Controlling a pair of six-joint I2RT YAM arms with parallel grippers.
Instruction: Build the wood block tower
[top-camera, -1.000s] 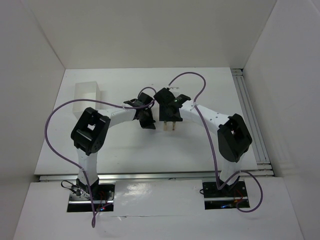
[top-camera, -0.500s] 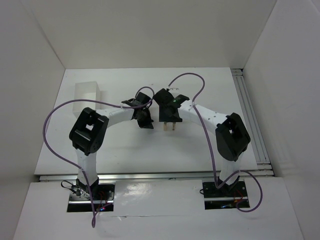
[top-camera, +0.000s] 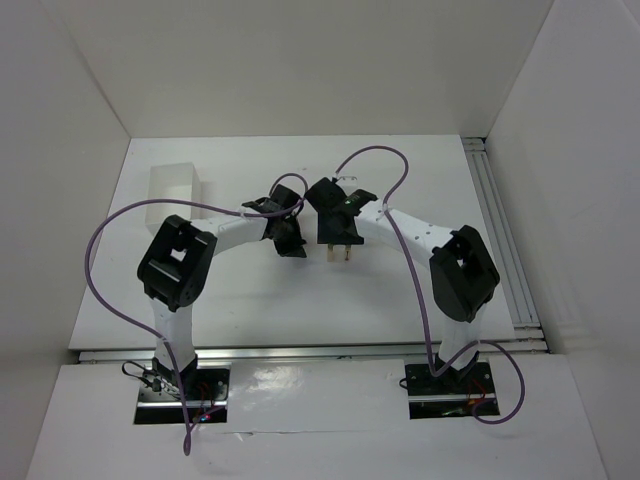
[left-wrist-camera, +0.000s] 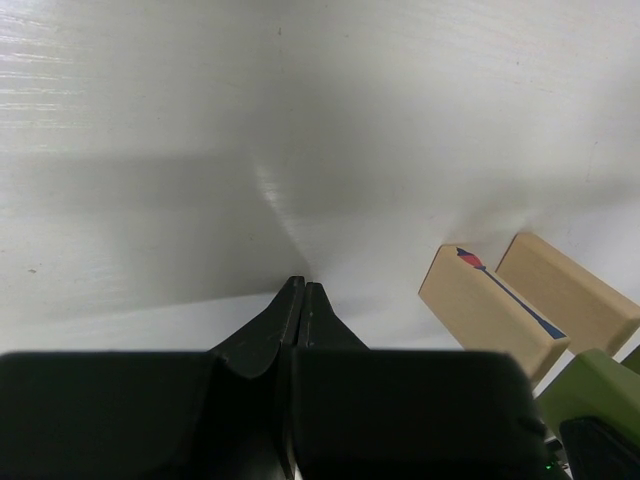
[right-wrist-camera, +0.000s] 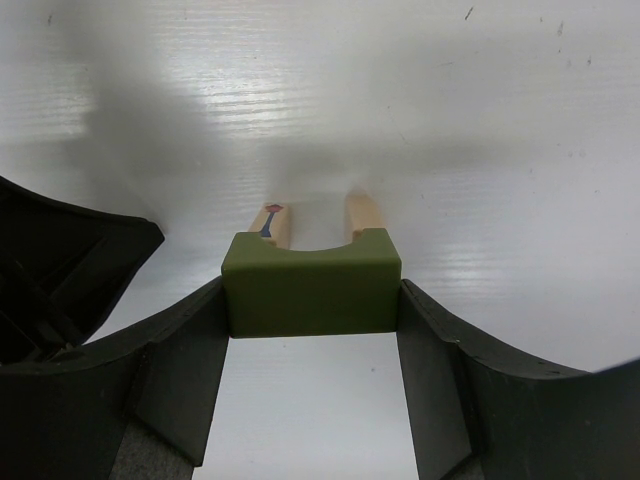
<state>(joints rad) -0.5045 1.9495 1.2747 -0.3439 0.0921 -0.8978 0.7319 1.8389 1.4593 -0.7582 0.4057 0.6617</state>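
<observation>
- Two pincers meet near the middle of the tabletop. In the overhead view the left pincer sits at 9 o'clock of the right pincer, close beside it.
- The left pincer has its two fingers pressed flat together with nothing between them. Its tips are low over bare tabletop.
- The right pincer pinches one green block between its two fingers, one finger on each end face.
- The green block is dark olive, and a shallow arch is cut into its far edge.
- There are two tan uprights, standing side by side with a gap between them, just past the green block at 12 o'clock in the right wrist view.
- Whether the green block touches their tops cannot be told.
- One of the two uprights carries a small red-and-blue mark; the other looks plain.
- In the left wrist view the same two tan uprights lie at 3 o'clock of the shut fingertips — well clear of them. A corner of the green block is at 4 o'clock.
- From above, the uprights show as two pale stubs under the right pincer.
- One white box stands apart at 10 o'clock of the left pincer.
</observation>
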